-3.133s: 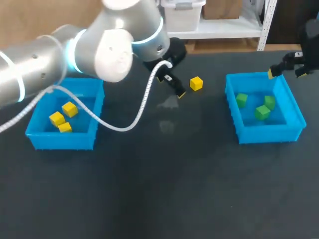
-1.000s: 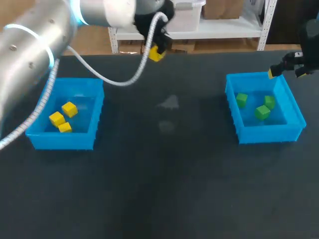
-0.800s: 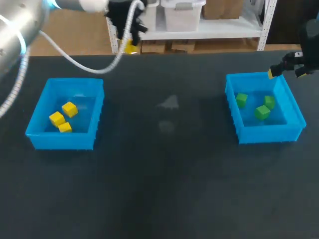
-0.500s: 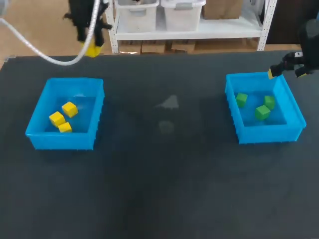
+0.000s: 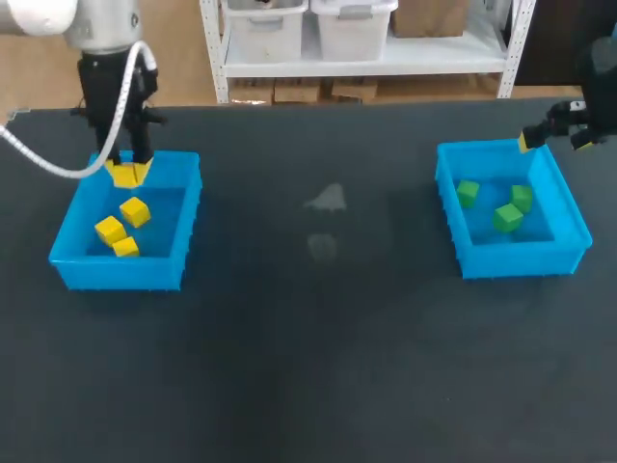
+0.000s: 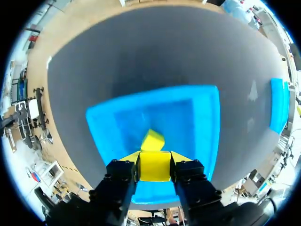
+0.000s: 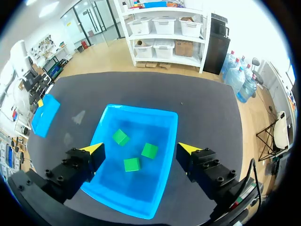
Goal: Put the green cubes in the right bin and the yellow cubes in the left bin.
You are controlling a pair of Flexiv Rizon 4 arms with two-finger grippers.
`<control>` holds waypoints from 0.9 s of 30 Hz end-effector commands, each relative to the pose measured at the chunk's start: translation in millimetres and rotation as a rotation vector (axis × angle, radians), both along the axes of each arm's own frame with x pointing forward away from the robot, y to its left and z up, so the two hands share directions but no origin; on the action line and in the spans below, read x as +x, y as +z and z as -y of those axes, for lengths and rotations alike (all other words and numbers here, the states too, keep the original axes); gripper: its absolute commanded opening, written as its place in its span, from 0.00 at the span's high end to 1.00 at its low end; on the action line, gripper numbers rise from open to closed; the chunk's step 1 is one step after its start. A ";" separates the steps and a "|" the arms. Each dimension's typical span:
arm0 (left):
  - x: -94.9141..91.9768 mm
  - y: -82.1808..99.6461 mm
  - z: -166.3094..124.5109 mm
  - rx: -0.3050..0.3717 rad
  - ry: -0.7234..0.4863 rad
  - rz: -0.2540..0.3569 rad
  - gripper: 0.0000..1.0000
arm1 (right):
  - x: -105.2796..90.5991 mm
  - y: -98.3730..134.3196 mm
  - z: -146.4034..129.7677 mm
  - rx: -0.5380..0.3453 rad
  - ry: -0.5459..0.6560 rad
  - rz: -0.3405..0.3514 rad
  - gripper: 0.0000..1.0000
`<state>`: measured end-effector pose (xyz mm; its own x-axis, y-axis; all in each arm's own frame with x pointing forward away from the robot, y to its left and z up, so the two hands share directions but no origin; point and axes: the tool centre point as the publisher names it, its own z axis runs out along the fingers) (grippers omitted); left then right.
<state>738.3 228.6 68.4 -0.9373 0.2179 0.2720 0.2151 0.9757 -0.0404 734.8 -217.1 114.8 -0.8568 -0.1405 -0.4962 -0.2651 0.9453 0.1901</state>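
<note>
Over the far rim of the left blue plastic bin (image 5: 116,275), as the head view shows it, the left arm's hand (image 5: 127,175) hangs closed on a small yellow cube (image 5: 126,177). Three more yellow cubes (image 5: 135,210) lie loose on that bin's floor. Well apart across the dark bench (image 5: 318,347), the right blue plastic bin (image 5: 521,258) holds three green cubes (image 5: 507,218). The right arm's hand (image 5: 554,133) hovers above that bin's far right corner, its fingers spread wide and holding nothing.

From the left wrist, the two yellow-tipped fingers press the small yellow cube from both sides, above the inside of the left bin. One loose yellow cube shows just ahead of it on the bin floor below. The right bin appears far off across the bench.

From the right wrist, the fingers stand well apart with nothing gripped between them. The right bin lies below them, and the three green cubes sit near its middle, close together but not touching.
</note>
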 end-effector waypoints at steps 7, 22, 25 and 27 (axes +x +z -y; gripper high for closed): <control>-64.6 -4.5 -5.7 -0.153 0.060 0.618 1.00 | -1.6 0.1 -0.3 -0.002 -0.003 0.004 0.00; -67.3 -20.5 -1.9 -0.139 0.105 0.650 0.20 | -1.6 0.1 -0.3 -0.002 -0.003 0.004 0.00; -67.9 -17.2 -1.1 -0.179 0.123 0.656 0.00 | -1.6 0.1 -0.3 -0.002 -0.003 0.004 0.00; -68.4 -16.4 -0.7 -0.192 0.139 0.654 0.00 | -1.6 0.1 -0.3 -0.002 -0.003 0.004 0.00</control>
<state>676.4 222.8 52.0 -0.9835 0.1367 0.1185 0.1253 0.9872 -0.0986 734.8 -217.1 114.8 -0.8568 -0.1405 -0.4962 -0.2651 0.9453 0.1901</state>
